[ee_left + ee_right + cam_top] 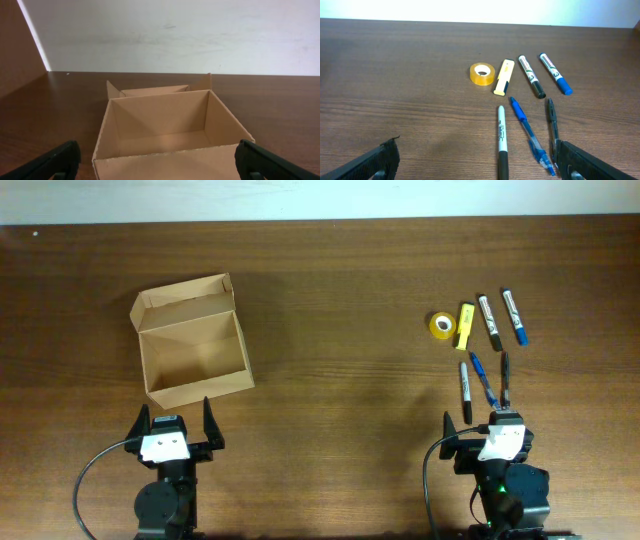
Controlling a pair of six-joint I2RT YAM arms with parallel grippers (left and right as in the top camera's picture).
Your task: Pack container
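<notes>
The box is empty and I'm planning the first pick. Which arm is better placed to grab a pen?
Right. The right gripper, open, sits just short of the blue pen and black marker; the left gripper faces only the container.

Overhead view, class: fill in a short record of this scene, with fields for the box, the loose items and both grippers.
Container: cardboard box, open, empty, lid flap folded back
Stationery: tape roll, utility knife, black-capped marker, blue-capped marker, black marker, blue pen, black pen, all outside the box
Left gripper: open, facing the box, holding nothing
Right gripper: open, facing the stationery, holding nothing
</notes>
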